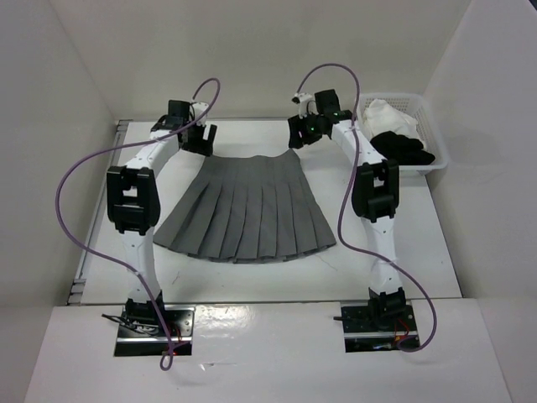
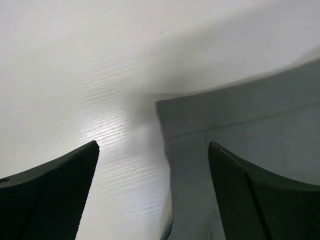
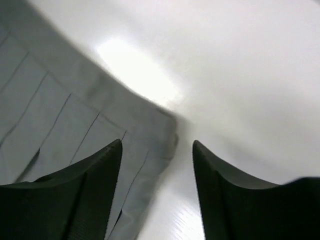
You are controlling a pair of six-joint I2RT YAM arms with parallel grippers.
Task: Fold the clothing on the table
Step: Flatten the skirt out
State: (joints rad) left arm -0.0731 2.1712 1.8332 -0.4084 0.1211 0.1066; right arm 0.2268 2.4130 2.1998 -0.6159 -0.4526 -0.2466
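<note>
Two claws hang over the waistband corners of the grey pleated skirt (image 1: 252, 210), which lies flat on the table (image 1: 252, 281), waistband toward 12 o'clock and hem fanned toward 6. The left gripper (image 1: 201, 139), at the skirt's 11 o'clock, gapes wide and grips nothing (fabric lies below). The right gripper (image 1: 299, 133), at 1 o'clock, is also parted and empty.

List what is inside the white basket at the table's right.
A white garment and a black garment lie in the basket. Anything beneath them is hidden.
</note>
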